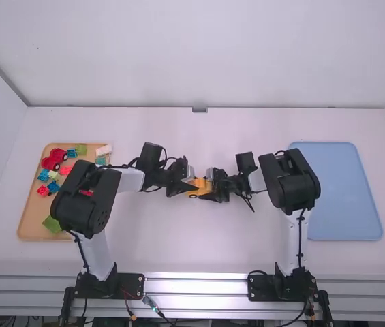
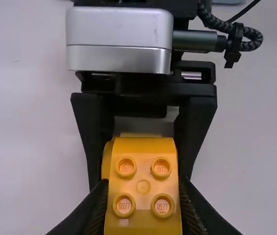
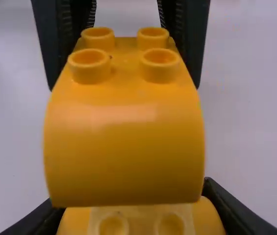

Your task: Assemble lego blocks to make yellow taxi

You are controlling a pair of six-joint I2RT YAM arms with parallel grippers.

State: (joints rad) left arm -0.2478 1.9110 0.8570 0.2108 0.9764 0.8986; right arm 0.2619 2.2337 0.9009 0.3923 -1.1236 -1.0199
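Right wrist view: we hold curved yellow block (image 3: 123, 152) in left gripper (image 3: 124, 81), yellow base (image 3: 75, 223) in right gripper (image 3: 132, 196), above mid-table (image 1: 206, 252). Likely joining step; next: align squarely, press firmly.

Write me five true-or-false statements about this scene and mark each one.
1. The wooden tray holds blocks of several colors. True.
2. The blue tray lies on the left arm's side. False: the blue tray lies on the right arm's side.
3. The left end effector has its fingers on either side of the studded yellow block. True.
4. The right end effector is open and away from any block. False: it is closed on the adjoining yellow piece.
5. The studded yellow block has six studs on its studded face. False: it has four.
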